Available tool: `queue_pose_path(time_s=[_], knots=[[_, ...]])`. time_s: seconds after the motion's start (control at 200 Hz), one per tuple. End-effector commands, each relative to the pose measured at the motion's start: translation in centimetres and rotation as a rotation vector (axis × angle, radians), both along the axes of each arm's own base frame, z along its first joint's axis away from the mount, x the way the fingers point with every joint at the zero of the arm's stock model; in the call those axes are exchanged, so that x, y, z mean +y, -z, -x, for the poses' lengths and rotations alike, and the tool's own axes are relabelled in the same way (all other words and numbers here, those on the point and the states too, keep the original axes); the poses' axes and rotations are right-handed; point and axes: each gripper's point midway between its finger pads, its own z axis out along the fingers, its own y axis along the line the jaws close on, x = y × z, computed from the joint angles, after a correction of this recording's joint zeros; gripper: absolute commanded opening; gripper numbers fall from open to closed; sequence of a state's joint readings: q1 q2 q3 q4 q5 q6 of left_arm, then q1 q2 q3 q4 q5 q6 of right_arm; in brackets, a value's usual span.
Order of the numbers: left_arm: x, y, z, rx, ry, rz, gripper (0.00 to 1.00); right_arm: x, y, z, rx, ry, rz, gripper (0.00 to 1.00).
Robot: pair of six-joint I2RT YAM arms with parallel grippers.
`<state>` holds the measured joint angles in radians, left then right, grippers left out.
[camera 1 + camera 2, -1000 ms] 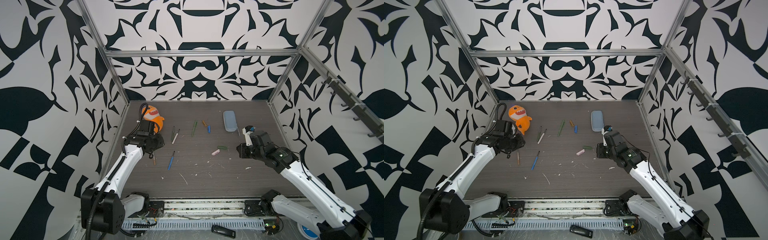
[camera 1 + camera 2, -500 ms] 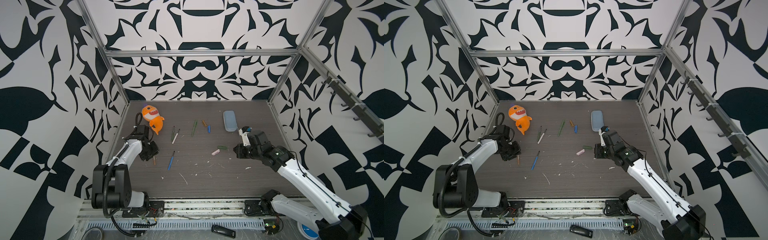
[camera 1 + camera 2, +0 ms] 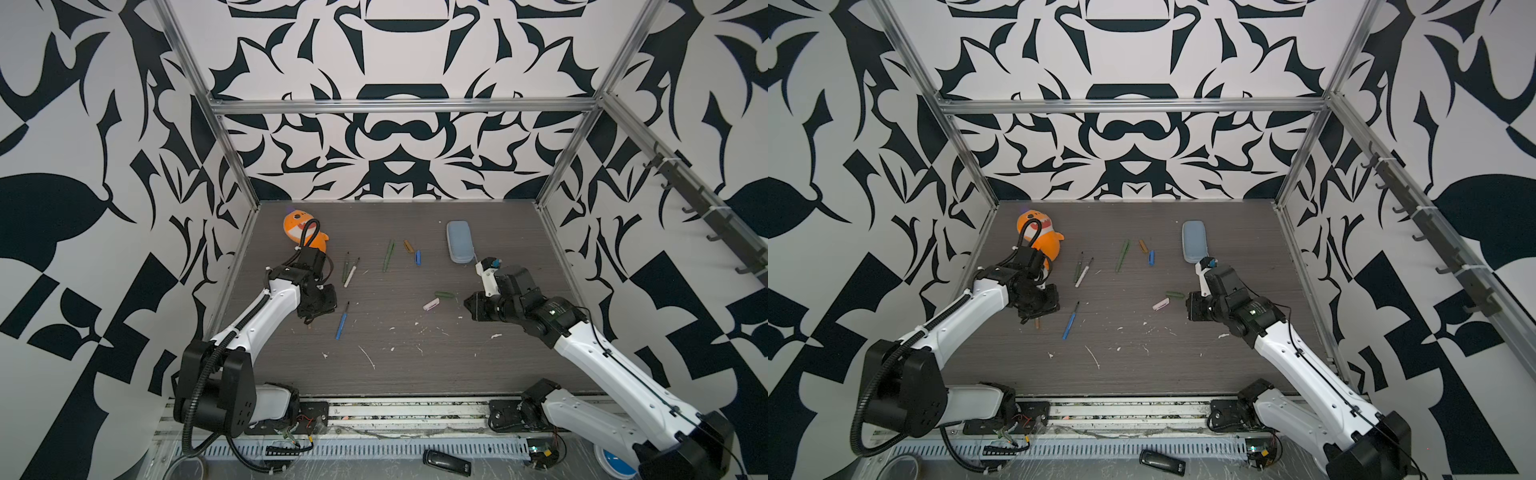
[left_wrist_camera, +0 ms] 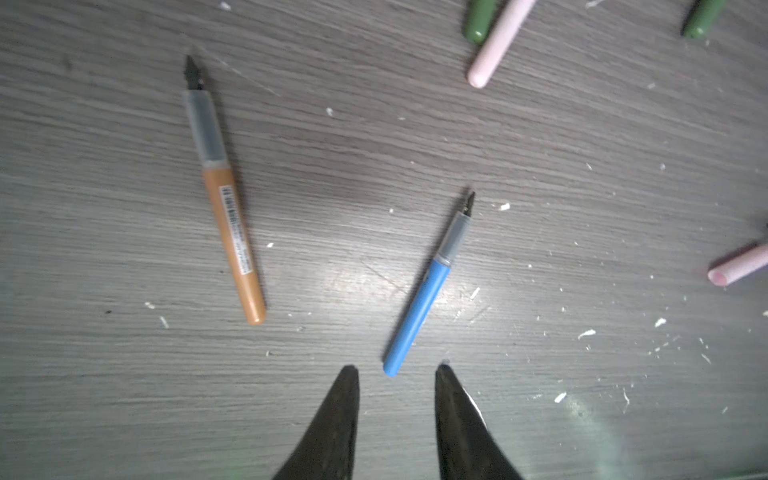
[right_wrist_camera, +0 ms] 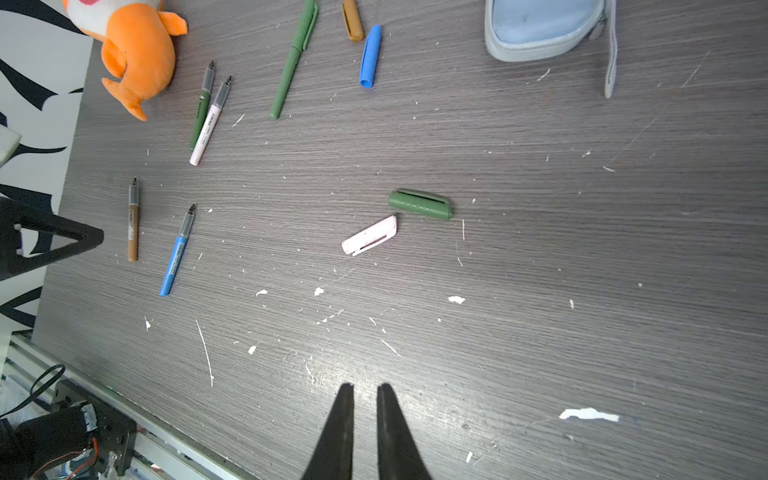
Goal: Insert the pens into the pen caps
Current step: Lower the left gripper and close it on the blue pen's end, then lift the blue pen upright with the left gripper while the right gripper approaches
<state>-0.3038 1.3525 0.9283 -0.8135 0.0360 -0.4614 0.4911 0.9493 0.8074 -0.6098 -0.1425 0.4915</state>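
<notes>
Over the last second the left gripper has shifted toward the middle of the table, closer to the blue pen, and the right gripper has crept a little toward the caps.

The left fingers are spread with nothing between them. The blue pen's tail end lies just beyond their tips. The orange-brown pen lies flat beside it, apart. The left forearm slopes up from its base, with the wrist bent down over the table.

The right fingers are pressed almost together and empty, at the end of a forward-stretched arm. Ahead of them the pink cap and green cap lie close together.

Farther back, a green pen and the white-pink pen lie side by side near the plush toy. A capped green pen, the orange-brown cap and the blue cap lie beside the pale blue case.
</notes>
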Motion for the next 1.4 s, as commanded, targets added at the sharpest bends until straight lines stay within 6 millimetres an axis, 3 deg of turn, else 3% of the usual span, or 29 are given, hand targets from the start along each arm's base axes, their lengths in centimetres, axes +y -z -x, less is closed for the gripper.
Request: queue_pose_path(time_s=[0.0,0.175,0.485,0.975,1.03,1.155,1.395], knots=[[-0.8,1.6,3.0,0.134,0.072,-0.069,0.32,0.4,-1.0,-0.3,-0.042,-0.011,-0.03,0.15],[-2.3,4.0,3.8,0.198,0.108,-0.053,0.28,0.4,-0.9,-0.1,-0.031,-0.011,-0.037,0.15],[-1.5,6.6,3.9,0.221,0.103,-0.13,0.27,0.2,-0.6,0.2,-0.019,-0.002,-0.036,0.16],[-2.1,9.0,4.1,0.266,0.099,-0.156,0.11,0.2,-0.7,0.4,-0.011,0.015,-0.06,0.16],[-2.1,9.1,4.2,0.264,0.107,-0.168,0.04,0.2,-0.8,0.5,-0.012,0.015,-0.062,0.16],[-2.8,7.6,3.6,0.185,0.139,-0.184,0.0,0.1,-1.3,0.8,-0.016,0.014,-0.065,0.16],[-7.2,0.8,1.7,-0.148,0.313,-0.074,0.0,1.5,-2.2,0.9,-0.015,-0.028,-0.146,0.19]])
